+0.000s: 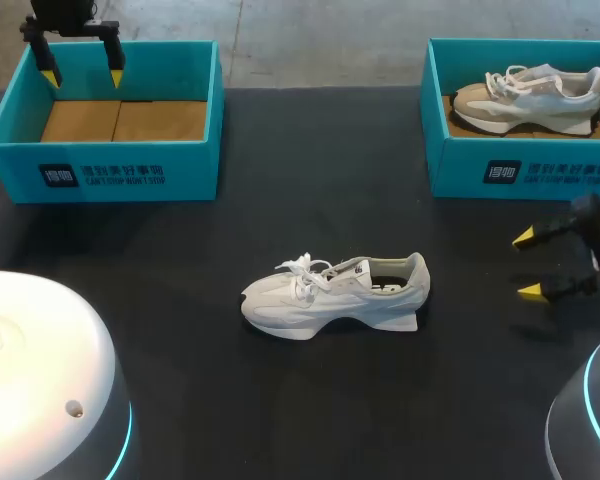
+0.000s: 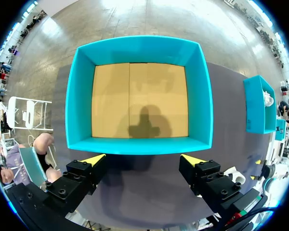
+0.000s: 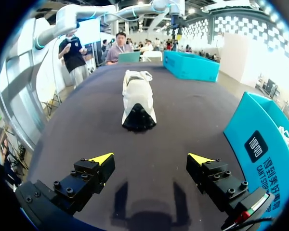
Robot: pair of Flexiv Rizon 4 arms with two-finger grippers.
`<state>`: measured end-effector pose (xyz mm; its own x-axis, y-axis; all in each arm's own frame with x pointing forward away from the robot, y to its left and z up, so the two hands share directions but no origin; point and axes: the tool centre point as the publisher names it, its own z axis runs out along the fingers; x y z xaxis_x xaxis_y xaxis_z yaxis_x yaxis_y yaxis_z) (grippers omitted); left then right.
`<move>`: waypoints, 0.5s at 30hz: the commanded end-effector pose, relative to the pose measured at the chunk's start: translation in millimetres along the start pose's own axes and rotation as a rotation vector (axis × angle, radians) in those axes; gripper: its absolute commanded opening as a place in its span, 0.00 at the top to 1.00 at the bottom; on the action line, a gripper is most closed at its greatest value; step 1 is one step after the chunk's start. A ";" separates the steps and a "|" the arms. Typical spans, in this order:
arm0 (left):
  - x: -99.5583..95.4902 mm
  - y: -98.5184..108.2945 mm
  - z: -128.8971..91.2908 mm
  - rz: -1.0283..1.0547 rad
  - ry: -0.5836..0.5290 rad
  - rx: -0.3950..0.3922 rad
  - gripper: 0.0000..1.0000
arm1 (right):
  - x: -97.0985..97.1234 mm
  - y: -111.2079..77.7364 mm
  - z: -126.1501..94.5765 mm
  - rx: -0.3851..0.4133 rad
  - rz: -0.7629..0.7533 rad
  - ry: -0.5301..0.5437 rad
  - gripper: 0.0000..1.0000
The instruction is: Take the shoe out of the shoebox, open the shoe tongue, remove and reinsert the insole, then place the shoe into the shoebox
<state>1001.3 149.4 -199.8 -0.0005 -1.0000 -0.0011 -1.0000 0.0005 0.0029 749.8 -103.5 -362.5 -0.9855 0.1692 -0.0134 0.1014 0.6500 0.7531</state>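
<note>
A white sneaker (image 1: 335,295) lies on its sole in the middle of the black table, toe toward the left. The right wrist view shows this sneaker (image 3: 137,98) heel-on, well ahead of my right gripper (image 3: 151,158). My right gripper (image 1: 528,264) is open and empty, to the right of the shoe. An empty teal shoebox (image 1: 105,120) with a cardboard floor stands at the back left. My left gripper (image 1: 81,63) hangs open above its near side; the left wrist view looks straight down into the box (image 2: 139,96) from my left gripper (image 2: 143,158).
A second teal shoebox (image 1: 520,115) at the back right holds a beige sneaker (image 1: 528,100). Its wall (image 3: 260,139) stands close beside my right gripper. Two rounded arm bases (image 1: 40,380) sit at the near corners.
</note>
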 end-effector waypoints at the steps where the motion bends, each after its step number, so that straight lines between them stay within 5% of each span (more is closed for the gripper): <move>1: -0.3 0.4 0.2 0.000 0.001 0.001 0.00 | 5.8 0.1 8.6 -0.029 0.001 -0.021 0.00; 15: -0.3 0.4 0.2 0.000 0.001 0.001 0.00 | 19.9 15.2 46.9 -0.091 0.012 -0.018 0.00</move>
<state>1001.3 149.4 -199.8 -0.0004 -1.0000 -0.0011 -1.0000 0.0004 0.0029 736.0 -64.9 -377.9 -0.9819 0.1890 -0.0107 0.1023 0.5774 0.8100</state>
